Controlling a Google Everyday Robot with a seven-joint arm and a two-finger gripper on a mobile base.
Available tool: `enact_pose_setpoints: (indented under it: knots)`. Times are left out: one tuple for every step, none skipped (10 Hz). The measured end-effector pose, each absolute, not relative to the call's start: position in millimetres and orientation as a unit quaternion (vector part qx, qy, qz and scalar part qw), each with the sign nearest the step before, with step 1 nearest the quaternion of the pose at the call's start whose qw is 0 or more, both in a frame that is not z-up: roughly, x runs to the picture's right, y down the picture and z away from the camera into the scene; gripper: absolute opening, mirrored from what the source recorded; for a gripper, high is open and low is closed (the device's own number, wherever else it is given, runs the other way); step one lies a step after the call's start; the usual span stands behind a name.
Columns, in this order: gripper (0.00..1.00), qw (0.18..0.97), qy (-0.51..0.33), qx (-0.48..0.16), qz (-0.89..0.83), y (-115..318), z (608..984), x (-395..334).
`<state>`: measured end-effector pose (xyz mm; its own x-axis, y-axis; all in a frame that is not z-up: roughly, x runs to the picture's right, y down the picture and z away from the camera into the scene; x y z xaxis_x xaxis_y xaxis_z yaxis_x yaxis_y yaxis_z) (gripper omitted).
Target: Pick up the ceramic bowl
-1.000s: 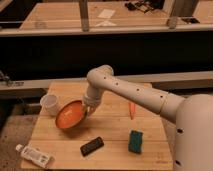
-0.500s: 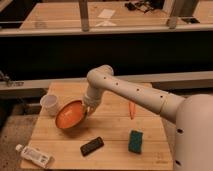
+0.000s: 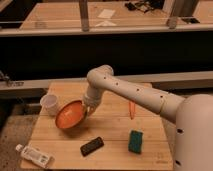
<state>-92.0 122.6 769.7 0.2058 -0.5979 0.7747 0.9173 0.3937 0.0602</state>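
- Tilting steeply toward the camera, the ceramic bowl (image 3: 69, 114) shows its bright orange inside, its right rim raised and its lower left edge above the wooden table (image 3: 115, 137)
- At that raised right rim sits the gripper (image 3: 89, 108), under the white arm's (image 3: 130, 92) wrist; it appears clamped on the rim, since the bowl hangs at an angle it could not hold alone
- By that reading the grasp is made and the lift done; the bowl is held up clear of the table
- Just beside the bowl's upper left stands a small white cup (image 3: 49, 103)
- Farther out lie a dark rectangular block (image 3: 92, 146), a green sponge (image 3: 135, 141), an orange carrot-like piece (image 3: 132, 109) and a white tube (image 3: 34, 155) at the front left corner
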Motion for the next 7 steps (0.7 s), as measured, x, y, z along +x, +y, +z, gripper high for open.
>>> enact_pose_setpoints:
  knots:
    - [0.01,0.747,-0.374,-0.214,-0.507,122.6,769.7,-92.0]
    - [0.01,0.747,-0.374,-0.214,-0.507,122.6,769.8,-92.0]
    - [0.01,0.747,-0.374,-0.214,-0.507,122.6,769.8,-92.0]
    - [0.01,0.747,-0.373,-0.214,-0.508,122.5,769.8,-91.9]
    - [0.01,0.747,-0.374,-0.214,-0.507,122.6,769.7,-92.0]
    - [0.01,0.747,-0.374,-0.214,-0.507,122.6,769.8,-92.0]
    - [0.01,0.747,-0.374,-0.214,-0.507,122.6,769.8,-92.0]
